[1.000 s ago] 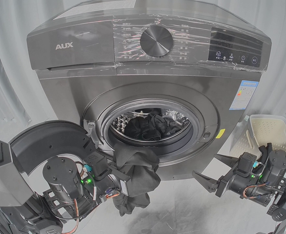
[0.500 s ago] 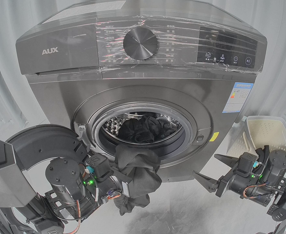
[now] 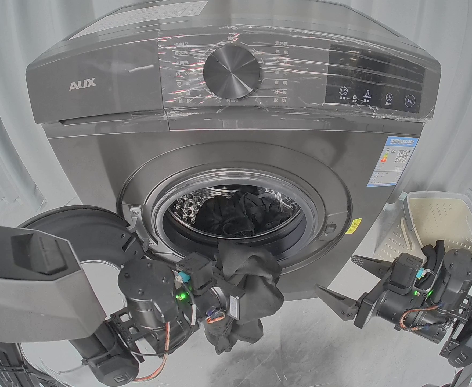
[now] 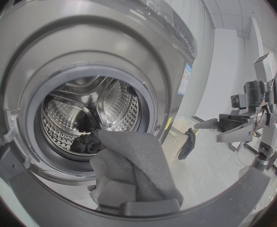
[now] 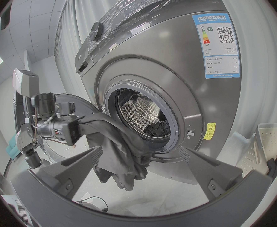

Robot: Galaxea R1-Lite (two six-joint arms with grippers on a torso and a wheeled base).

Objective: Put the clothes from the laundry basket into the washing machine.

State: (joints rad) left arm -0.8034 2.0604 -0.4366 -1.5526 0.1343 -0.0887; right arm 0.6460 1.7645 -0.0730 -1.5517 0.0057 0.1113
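White curtains (image 3: 461,38) hang behind a pale, glossy floor (image 3: 311,350). On it stands a grey metal front-loading washing machine (image 3: 236,135), its round door (image 3: 80,232) swung wide to the left so the drum mouth is free. Crumpled black clothes (image 3: 236,213) already lie inside the drum. The left gripper (image 3: 235,303) has its fingers pinching a dark grey cloth garment (image 3: 254,288), held just below the lip of the opening, likely so it can be lifted over the rim. The folds hang loose toward the floor. The right gripper (image 3: 337,274), fingers spread and holding nothing, hovers beside a cream perforated plastic laundry basket (image 3: 445,219) at the machine's right front corner. Another dark piece (image 4: 187,144) drapes over the basket's rim, probably next to fetch.
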